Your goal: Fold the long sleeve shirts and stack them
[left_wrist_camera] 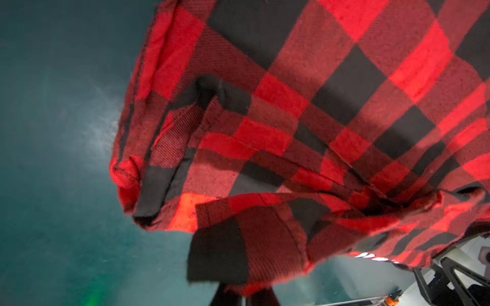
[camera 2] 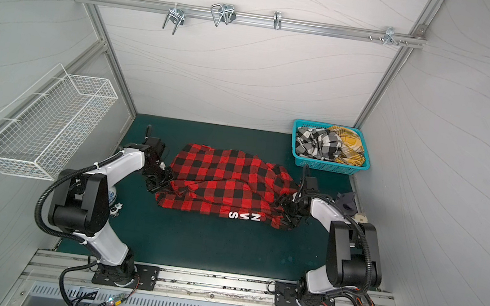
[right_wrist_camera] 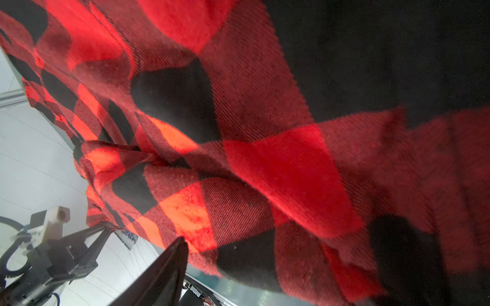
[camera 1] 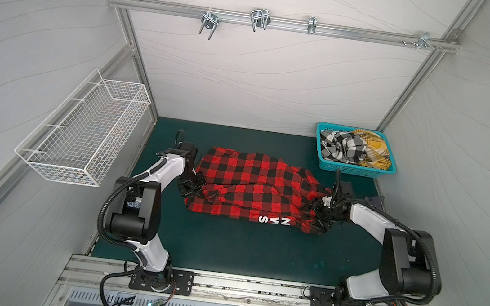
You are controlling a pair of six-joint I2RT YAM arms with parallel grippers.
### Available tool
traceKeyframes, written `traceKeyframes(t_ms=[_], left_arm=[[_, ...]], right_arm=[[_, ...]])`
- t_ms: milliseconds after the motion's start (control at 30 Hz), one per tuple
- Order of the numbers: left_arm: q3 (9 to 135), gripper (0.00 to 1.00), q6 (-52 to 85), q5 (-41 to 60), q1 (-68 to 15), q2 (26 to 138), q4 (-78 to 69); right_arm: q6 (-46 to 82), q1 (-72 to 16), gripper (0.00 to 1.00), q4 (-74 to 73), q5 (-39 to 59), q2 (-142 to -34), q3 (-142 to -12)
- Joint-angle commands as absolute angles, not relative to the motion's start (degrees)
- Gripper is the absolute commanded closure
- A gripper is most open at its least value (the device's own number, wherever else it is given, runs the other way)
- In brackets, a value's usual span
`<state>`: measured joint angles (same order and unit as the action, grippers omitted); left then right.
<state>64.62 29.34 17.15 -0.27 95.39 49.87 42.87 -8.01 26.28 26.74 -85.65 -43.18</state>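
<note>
Well, both arms reach in from the front rail, mirror images of each other. The left arm (camera 1: 166, 172) has its elbow bent up high, its white forearm slanting forward and inward, and its wrist dipped to the left edge of the red-and-black shirt (camera 1: 252, 181). The left pincer (camera 1: 189, 186) is pressed together on a bunched bit of that edge. In the left wrist view the cloth hangs right off the tips.

The right arm (camera 1: 368, 216) folds the same way, its forearm running inward to the shirt's right end. The right pincer (camera 1: 318, 222) looks spread: in the right wrist view one dark finger (right_wrist_camera: 172, 265) stands well off to the side, and the plaid drapes over everything else.

The shirt sags crumpled between the two, mid-counter (camera 1: 239, 250), with white block letters near its front edge. The black-and-white check shirt (camera 1: 340, 146) and the mustard plaid shirt (camera 1: 371, 148) sit heaped in the teal basket (camera 1: 348, 170) at the back right corner.
</note>
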Motion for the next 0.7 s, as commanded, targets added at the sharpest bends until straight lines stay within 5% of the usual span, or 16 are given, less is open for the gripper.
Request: traceKeyframes(t_ms=[0, 400, 667], left_arm=[[66.2, 1.0, 30.4, 18.7, 0.4, 93.4, 50.3], [69.7, 1.0, 38.9, 32.1, 3.6, 83.9, 53.6], [65.3, 1.0, 36.2, 30.9, 5.4, 93.9, 49.8]], right_arm=[[40.2, -7.6, 0.21, 31.6, 23.7, -84.2, -45.3], [40.9, -5.0, 0.44, 27.7, 26.6, -83.8, -43.6], [39.9, -4.8, 0.55, 27.5, 25.9, -86.1, -43.2]])
